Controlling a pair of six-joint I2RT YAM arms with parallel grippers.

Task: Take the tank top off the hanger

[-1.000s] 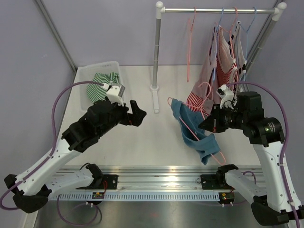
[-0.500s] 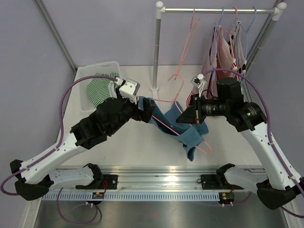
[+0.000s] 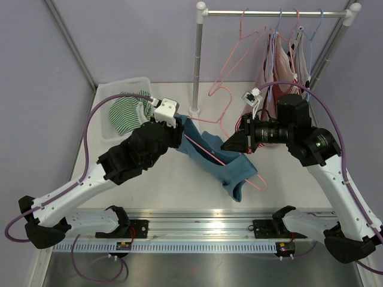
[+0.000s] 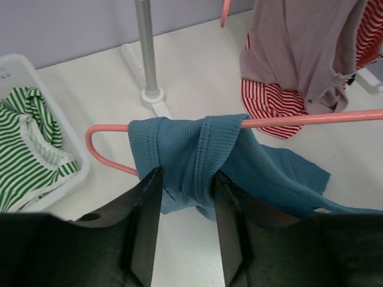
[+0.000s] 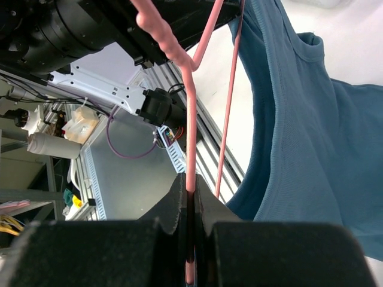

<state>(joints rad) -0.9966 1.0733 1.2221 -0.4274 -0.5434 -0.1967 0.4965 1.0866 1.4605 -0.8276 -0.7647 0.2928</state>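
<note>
Hanger swung leftward; left wrist alone shows fingers closing on tank top.

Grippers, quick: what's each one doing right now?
Left gripper: closing on the bunched strap of the blue tank top.
Right gripper: closed on the pink hanger.

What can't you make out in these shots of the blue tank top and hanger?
Left wrist view: the tank top's lower part is hidden behind the left gripper. The hanger's far end is cut off by the right edge.
Top view: the left gripper's fingertips are hidden by the left arm and the tank top.
Right wrist view: the hanger runs off the top edge.
</note>
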